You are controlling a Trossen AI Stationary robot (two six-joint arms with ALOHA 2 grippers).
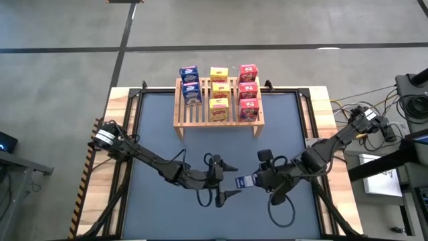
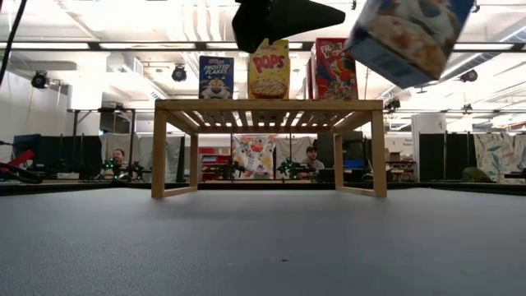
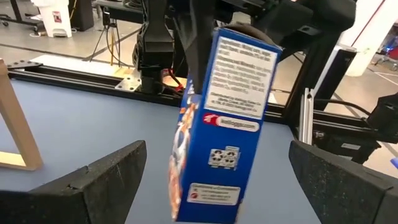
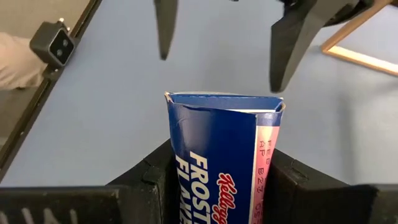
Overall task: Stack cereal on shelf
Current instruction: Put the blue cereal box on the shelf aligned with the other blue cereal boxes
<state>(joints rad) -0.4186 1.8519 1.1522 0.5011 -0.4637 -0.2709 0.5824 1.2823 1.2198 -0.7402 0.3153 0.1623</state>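
Gripping the last blue cereal box (image 1: 245, 180) above the middle of the table, the right gripper (image 1: 257, 179) offers it to the spread-fingered left gripper (image 1: 226, 180), likely a handover toward the shelf (image 1: 219, 119).

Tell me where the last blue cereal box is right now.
In the high view, the blue cereal box is off the shelf, held by the right gripper above the middle of the table, facing the open left gripper.

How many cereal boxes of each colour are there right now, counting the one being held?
Blue boxes: 3, two on the shelf at and, one held by the right gripper at
Yellow boxes: 3
Red boxes: 3
Total: 9
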